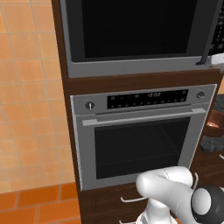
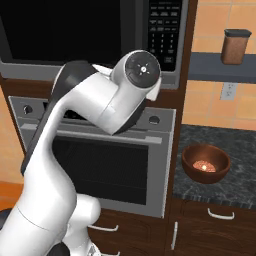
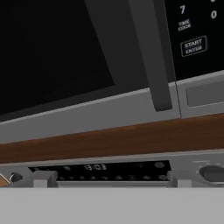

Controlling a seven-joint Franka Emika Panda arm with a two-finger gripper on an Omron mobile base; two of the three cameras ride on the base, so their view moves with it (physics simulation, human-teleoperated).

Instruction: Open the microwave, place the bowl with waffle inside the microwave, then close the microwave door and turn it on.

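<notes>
Hand view: end effector [image 3: 109, 178] wide open, empty, facing closed microwave door [image 3: 52, 48]; opening step; next, grasp handle [image 3: 151, 57].

Silver oven [image 1: 140, 135], mesh-windowed door shut, two knobs, horizontal bar handle. Brown canister [image 2: 235, 46] on grey shelf [image 2: 210, 67]. Wall outlet [image 2: 229, 90] below. Dark speckled counter [image 2: 240, 185].

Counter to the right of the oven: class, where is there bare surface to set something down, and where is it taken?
The dark speckled counter is bare behind and to the right of the bowl with waffle, up to the tiled wall, and along the front edge below it. The bowl fills the left middle, beside the cabinet side. The shelf above is free left of the brown canister.
</notes>
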